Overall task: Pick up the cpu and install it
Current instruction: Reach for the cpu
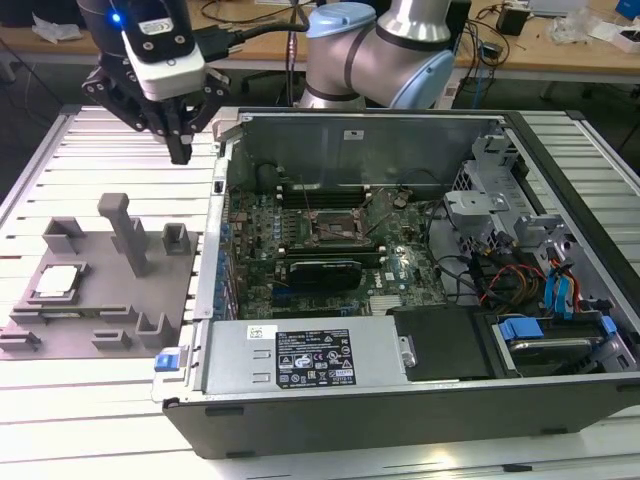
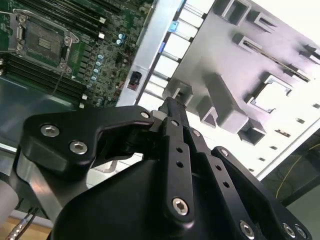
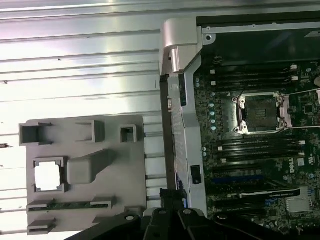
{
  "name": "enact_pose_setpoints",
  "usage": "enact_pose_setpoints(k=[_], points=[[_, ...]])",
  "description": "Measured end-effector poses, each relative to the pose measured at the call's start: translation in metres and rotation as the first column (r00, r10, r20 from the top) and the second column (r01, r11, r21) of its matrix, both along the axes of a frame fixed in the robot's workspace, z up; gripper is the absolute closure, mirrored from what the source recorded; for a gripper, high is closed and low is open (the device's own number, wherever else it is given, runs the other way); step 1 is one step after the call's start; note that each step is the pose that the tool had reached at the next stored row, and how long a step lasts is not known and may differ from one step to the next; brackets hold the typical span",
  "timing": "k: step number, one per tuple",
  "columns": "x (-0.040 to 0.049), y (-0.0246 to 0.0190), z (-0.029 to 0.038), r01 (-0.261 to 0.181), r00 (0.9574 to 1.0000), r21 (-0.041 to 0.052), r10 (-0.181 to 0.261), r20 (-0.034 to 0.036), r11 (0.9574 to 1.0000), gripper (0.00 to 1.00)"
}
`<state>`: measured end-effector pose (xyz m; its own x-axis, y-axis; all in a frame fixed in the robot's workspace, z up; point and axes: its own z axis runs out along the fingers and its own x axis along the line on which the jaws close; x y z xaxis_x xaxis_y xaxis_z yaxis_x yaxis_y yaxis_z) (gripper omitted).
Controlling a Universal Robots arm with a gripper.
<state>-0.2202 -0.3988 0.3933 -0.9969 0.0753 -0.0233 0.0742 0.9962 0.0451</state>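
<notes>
The cpu (image 1: 56,281) is a small silvery-white square lying flat in a recess of the grey fixture plate (image 1: 165,290), at the exterior view's left. My gripper (image 1: 181,151) hangs shut and holding nothing above the slatted table, beyond the plate and just outside the case's corner, well away from the cpu. In the first wrist view the cpu (image 3: 48,176) sits in the plate (image 3: 125,165) and the motherboard socket (image 3: 260,114) lies uncovered. The second wrist view shows my gripper (image 2: 171,104) closed to a point, the cpu (image 2: 274,95) and the socket (image 2: 42,40).
The open computer case (image 1: 400,270) lies on the slatted aluminium table (image 1: 110,150), its metal side wall (image 1: 215,240) standing between plate and motherboard. Upright posts (image 1: 125,230) rise from the plate beside the cpu. Drive cages and cables (image 1: 530,270) crowd the case's right end.
</notes>
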Motion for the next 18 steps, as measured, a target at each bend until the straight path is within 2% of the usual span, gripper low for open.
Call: enact_pose_setpoints(k=[4,12,18], points=[[-0.0150,0.0001,0.0000,0.000,1.0000,0.0000,0.000,0.0001,1.0000,0.89],[-0.0307,0.0005,0.0000,0.000,1.0000,0.0000,0.000,0.0001,1.0000,0.89],[-0.0522,0.0006,0.0000,0.000,1.0000,0.0000,0.000,0.0005,1.0000,0.89]])
